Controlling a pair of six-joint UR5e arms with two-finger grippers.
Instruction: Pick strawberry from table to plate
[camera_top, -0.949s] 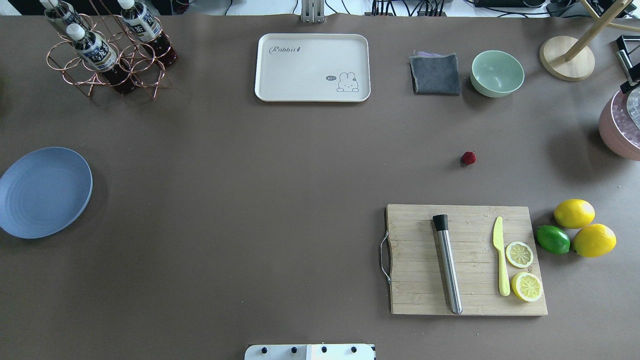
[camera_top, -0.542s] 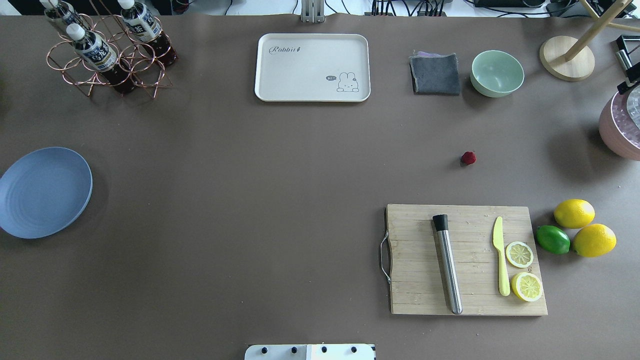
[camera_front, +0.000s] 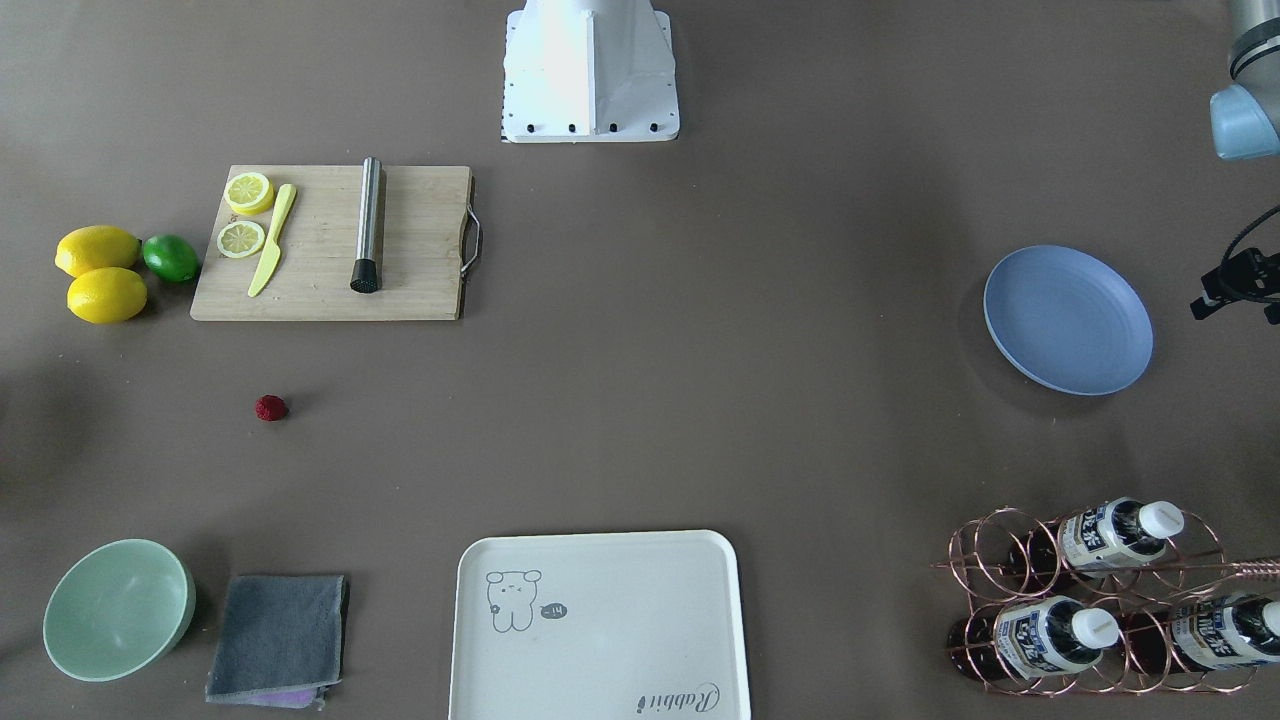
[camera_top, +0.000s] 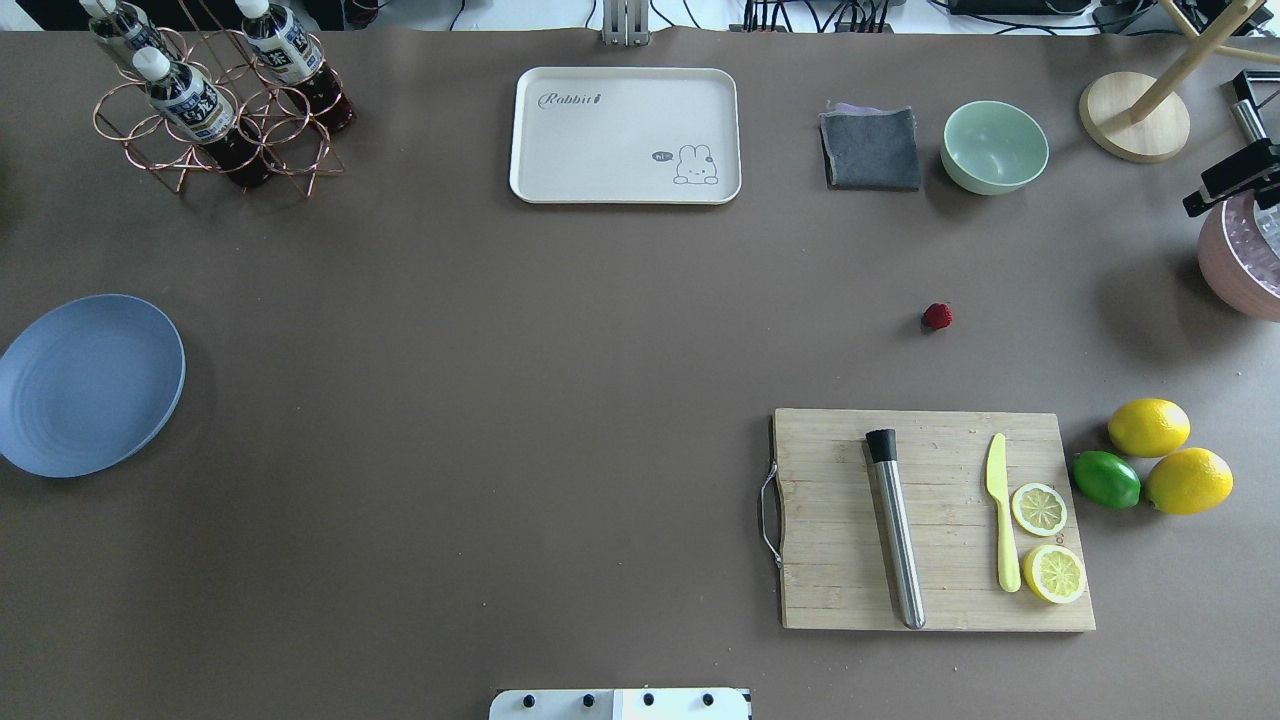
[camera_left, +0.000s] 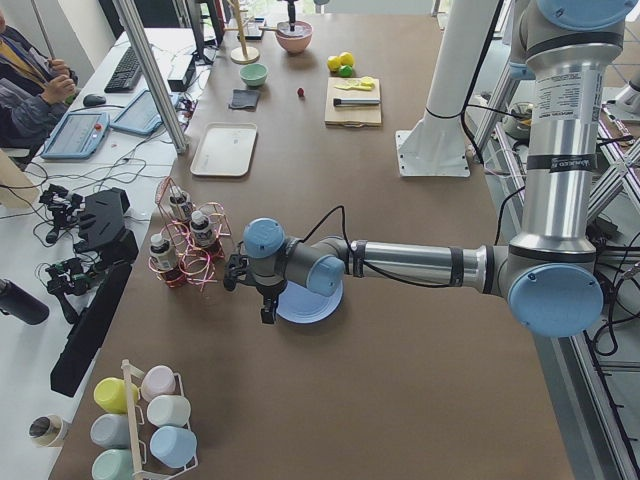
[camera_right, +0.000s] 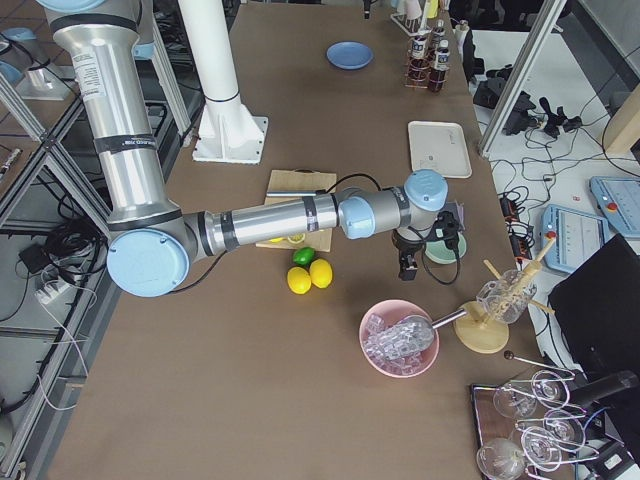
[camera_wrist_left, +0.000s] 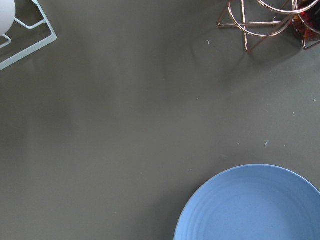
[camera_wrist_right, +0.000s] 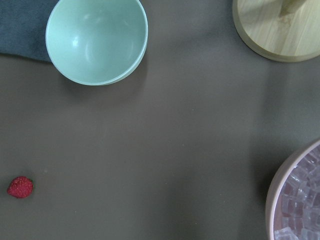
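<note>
The strawberry (camera_top: 937, 316) lies alone on the table (camera_top: 560, 400), above the cutting board; it also shows low left in the right wrist view (camera_wrist_right: 20, 187) and in the front view (camera_front: 271, 407). The blue plate (camera_top: 90, 385) sits empty at the table's far left edge (camera_front: 1068, 320) and fills the lower right of the left wrist view (camera_wrist_left: 255, 205). Only a black part of my right gripper (camera_top: 1225, 180) pokes in at the right edge, well right of the berry. My left gripper (camera_front: 1230, 290) hovers just outside the plate. Both grippers are open.
A cutting board (camera_top: 830, 520) with a muddler, knife and lemon slices lies below the berry. Two lemons (camera_top: 1150, 427) and a lime (camera_top: 1106, 479) sit to its right. At the back are a mint bowl (camera_top: 995, 146), grey cloth (camera_top: 871, 150), cream tray (camera_top: 625, 120) and bottle rack (camera_top: 215, 100); a pink ice bowl (camera_top: 1240, 270) stands at the right edge.
The black part of my right gripper has come further into the overhead view from the right edge, moving left. The strawberry and plate have not moved.
</note>
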